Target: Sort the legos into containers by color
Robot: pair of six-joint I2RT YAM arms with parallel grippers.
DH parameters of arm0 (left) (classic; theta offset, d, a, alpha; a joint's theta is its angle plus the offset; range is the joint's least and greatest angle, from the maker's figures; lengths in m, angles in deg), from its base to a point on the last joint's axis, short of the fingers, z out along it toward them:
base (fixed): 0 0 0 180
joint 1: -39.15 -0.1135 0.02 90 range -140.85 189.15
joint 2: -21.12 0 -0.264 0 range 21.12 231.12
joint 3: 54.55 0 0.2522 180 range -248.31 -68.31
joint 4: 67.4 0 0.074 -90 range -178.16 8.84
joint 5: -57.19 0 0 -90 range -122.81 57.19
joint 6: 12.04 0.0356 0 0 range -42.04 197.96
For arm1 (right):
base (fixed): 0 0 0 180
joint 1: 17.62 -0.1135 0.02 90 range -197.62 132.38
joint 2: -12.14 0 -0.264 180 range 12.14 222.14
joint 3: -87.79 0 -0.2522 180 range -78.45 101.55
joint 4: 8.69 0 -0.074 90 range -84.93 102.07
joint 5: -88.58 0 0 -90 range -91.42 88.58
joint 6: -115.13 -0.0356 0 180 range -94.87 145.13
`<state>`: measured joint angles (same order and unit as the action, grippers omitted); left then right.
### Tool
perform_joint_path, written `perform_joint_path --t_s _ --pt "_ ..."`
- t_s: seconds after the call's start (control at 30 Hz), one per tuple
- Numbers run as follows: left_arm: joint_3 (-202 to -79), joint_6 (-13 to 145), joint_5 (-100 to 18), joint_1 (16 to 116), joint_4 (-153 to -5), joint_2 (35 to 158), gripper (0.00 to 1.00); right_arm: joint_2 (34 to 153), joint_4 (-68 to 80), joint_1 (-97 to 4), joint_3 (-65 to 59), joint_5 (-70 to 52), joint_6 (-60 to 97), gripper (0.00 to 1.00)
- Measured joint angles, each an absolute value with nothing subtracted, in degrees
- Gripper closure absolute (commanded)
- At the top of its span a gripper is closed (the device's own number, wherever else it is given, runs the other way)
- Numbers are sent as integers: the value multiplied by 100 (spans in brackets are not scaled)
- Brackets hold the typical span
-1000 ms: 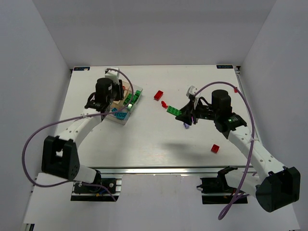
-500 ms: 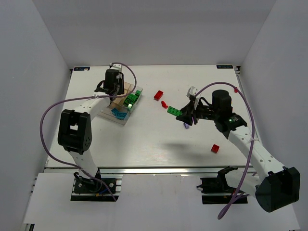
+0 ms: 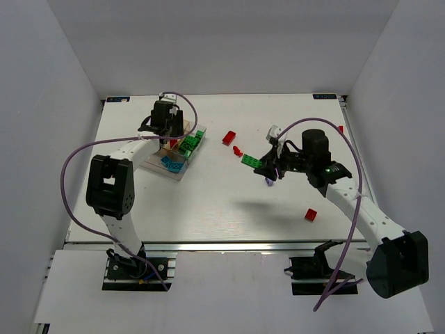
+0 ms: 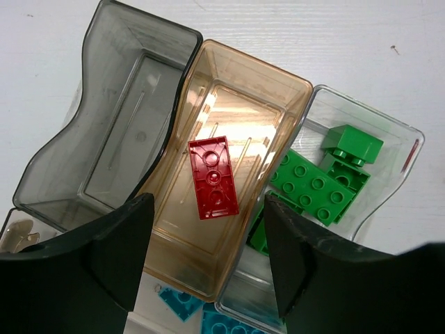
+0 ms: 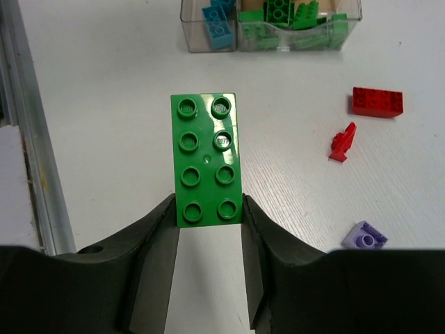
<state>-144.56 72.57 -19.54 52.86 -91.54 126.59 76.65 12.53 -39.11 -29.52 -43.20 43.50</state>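
Note:
My left gripper (image 4: 206,250) is open and empty, just above the clear tray (image 3: 178,171). Below it a red brick (image 4: 214,177) lies in the brownish compartment (image 4: 174,243). Several green bricks (image 4: 316,184) fill the clear compartment beside it, and cyan bricks (image 4: 208,321) lie in another. The grey compartment (image 4: 111,139) holds nothing. My right gripper (image 5: 207,209) is shut on a green two-by-four plate (image 5: 206,158) and holds it above the table right of centre (image 3: 252,161).
Loose on the table are a red brick (image 3: 229,138), a small red piece (image 3: 237,149), a light purple brick (image 3: 269,181) under the right gripper, and a red brick (image 3: 310,215) nearer the front. The tray (image 5: 271,28) lies ahead of the right gripper.
The left arm has folded and its gripper has come down lower over the tray. The right gripper has shifted slightly left, still holding the green plate.

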Motion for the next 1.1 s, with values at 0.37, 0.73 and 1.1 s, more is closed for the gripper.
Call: perform_joint_path --t_s 0.37,0.73,1.1 --pt "-12911 6748 -2609 5282 -8880 9888 41 9772 1524 -4864 -1463 -3356 4861 100" --pt "-11204 6630 -2616 5326 -8227 6697 35 12979 1701 -5717 1881 -2108 5097 100" --pt "-11177 6639 -2708 5326 -8242 6629 34 14605 1957 -5767 3819 -1343 5091 94"
